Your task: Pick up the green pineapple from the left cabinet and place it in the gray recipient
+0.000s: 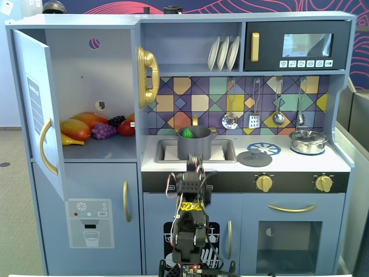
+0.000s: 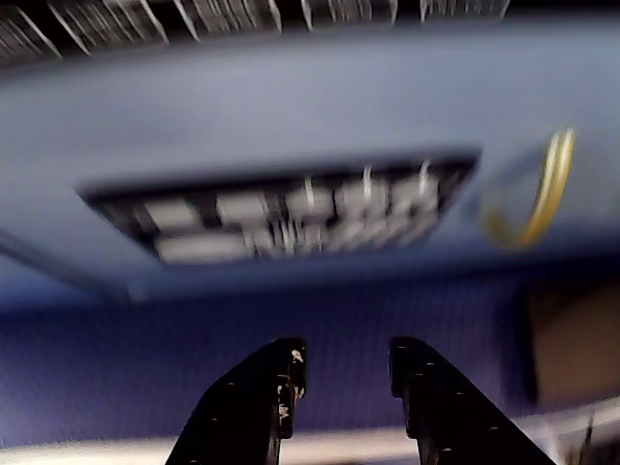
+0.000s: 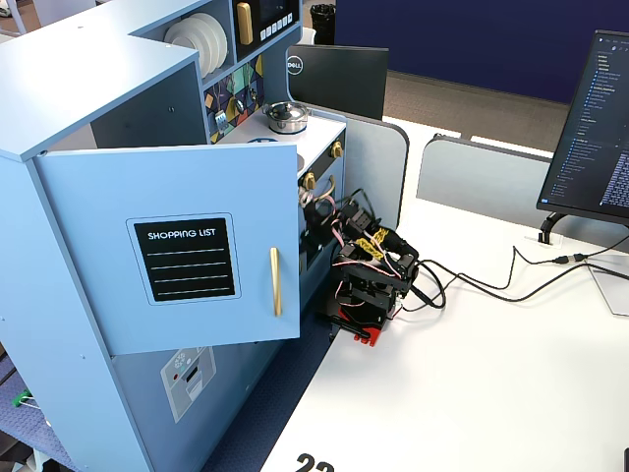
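The green pineapple [image 1: 187, 133] sits inside the gray recipient [image 1: 195, 145], a dark gray pot standing in the sink; only the pineapple's top shows above the rim. The left cabinet [image 1: 98, 75] stands with its door [image 1: 36, 109] swung open; the door also shows in the other fixed view [image 3: 177, 246]. My arm [image 1: 191, 196] is folded low in front of the kitchen, below the counter. In the wrist view my gripper [image 2: 344, 363] is open and empty, facing the blurred lower cabinet front.
Orange-yellow fruits [image 1: 81, 127], purple grapes [image 1: 104, 131] and a red fruit [image 1: 125, 127] lie on the left cabinet's shelf. A flat gray lid [image 1: 254, 157] and a shiny silver pot [image 1: 308, 141] are on the counter. Cables [image 3: 472, 280] and a monitor [image 3: 590, 128] are on the white table.
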Controlling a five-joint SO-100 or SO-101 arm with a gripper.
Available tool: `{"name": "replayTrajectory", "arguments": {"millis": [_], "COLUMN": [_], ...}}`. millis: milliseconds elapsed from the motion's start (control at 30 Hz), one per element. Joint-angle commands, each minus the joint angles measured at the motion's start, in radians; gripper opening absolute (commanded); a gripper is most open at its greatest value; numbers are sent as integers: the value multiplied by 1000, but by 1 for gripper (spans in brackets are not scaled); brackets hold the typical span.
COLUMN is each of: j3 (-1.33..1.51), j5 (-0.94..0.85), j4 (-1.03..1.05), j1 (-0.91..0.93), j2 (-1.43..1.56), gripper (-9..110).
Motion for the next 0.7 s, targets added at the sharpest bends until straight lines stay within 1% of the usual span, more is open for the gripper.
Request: {"name": "replayTrajectory", "arguments": {"millis": [0,100,200,300,333,367,467,667], "j3": [184,275,275,275,275,275,275,275], "j5": [3,-5,83,43,66,130,120,126], "j4": [-58,-3,110,273,304,307,307,307], "j1": [-35,-69,-124,-135,-135,-135,-101,-101], "j2": [35,64,74,121,121,121,121,123], "gripper": [0,0,0,1,1,1,0,1]}}
